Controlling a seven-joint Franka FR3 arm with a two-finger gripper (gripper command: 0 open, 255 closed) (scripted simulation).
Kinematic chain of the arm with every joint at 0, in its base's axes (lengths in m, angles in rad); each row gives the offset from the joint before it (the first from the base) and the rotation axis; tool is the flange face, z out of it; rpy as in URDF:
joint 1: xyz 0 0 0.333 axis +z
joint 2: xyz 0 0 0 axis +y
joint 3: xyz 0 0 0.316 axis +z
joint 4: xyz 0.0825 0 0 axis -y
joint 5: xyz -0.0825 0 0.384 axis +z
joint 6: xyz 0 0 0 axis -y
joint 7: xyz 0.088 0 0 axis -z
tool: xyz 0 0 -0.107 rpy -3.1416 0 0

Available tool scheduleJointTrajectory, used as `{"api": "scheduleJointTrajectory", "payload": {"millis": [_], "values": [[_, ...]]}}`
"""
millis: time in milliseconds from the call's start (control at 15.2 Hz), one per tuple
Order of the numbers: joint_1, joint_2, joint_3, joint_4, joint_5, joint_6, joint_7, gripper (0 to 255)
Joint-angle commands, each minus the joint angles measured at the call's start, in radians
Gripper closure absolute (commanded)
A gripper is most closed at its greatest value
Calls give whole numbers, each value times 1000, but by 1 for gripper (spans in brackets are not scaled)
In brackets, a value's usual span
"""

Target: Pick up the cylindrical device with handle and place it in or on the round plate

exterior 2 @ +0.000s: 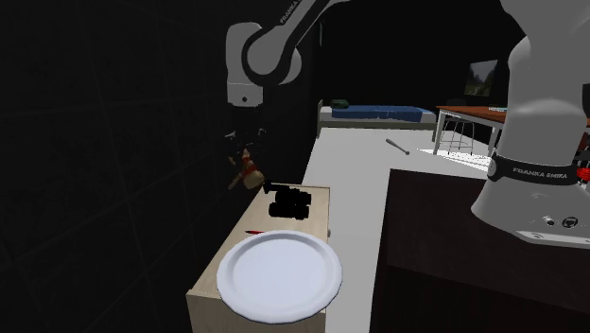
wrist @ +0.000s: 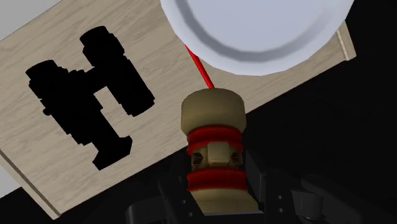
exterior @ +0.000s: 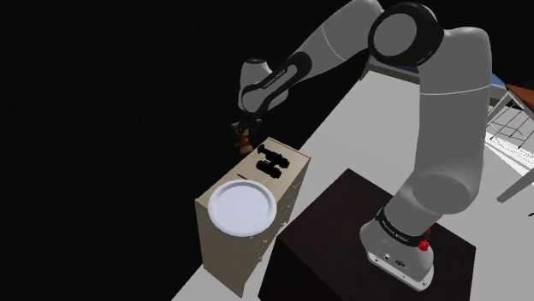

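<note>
Black area point(exterior: 94, 94); tan red-banded cylinder point(wrist: 213, 113) in claw point(wrist: 214, 186), beside wooden cabinet point(wrist: 149, 44).

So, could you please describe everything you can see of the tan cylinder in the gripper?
The tan cylinder is a stubby, matte beige drum with two red ribbed bands around it and a small boxy tan fitting between them. The gripper is shut on the end nearer the hand. It hangs in the air by the edge of the wooden cabinet, touching neither the cabinet nor the white plate.

Pale floor point(exterior 2: 357, 175) edged by black area point(exterior: 103, 128), light wooden cabinet point(exterior: 218, 246), perhaps a blue-covered bed point(exterior 2: 378, 113) far off
</note>
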Motion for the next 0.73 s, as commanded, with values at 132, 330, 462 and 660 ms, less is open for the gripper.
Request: {"api": "scheduleJointTrajectory", "payload": {"millis": [132,330,462,660], "values": [[40,-102,14,-131,-3,28,62,255],[75,-176,28,-225,-4,46,116,255],[98,-224,41,-281,-4,54,154,255],[134,-293,62,-358,-2,61,212,255]]}}
